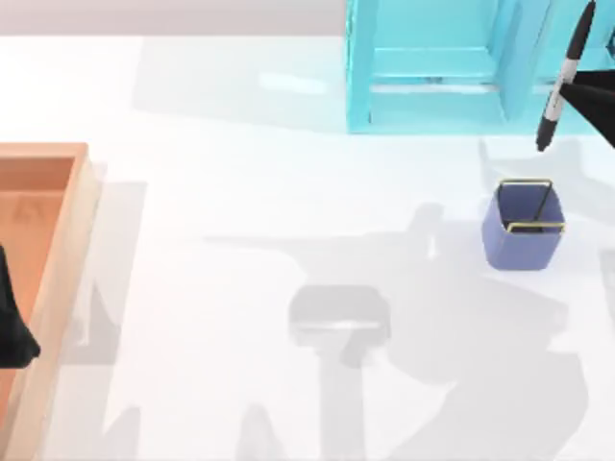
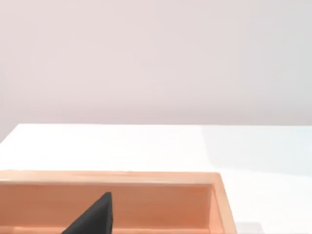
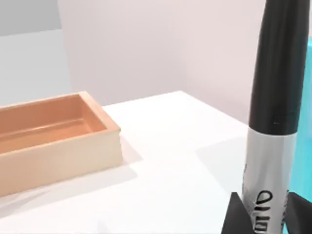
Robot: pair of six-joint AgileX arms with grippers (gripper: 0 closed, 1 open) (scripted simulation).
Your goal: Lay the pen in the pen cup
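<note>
Black-capped and grey-barrelled, the pen point(image 1: 565, 79) hangs nearly upright at the far right, clamped at mid-barrel by the right hand point(image 1: 577, 93), in front of the turquoise shelf unit point(image 1: 432, 67). The periwinkle pen cup point(image 1: 524, 227) stands on the worktop point(image 1: 288, 240) just nearer. The left hand point(image 1: 14, 331) is parked over the wooden tray point(image 1: 58, 240); its grip cannot be told.

The top camera looked down at a slant on the tabletop point(image 1: 288, 192). Both wrist cameras sat low, near it, sharing the tray point(image 2: 146, 178) point(image 3: 58, 141).
</note>
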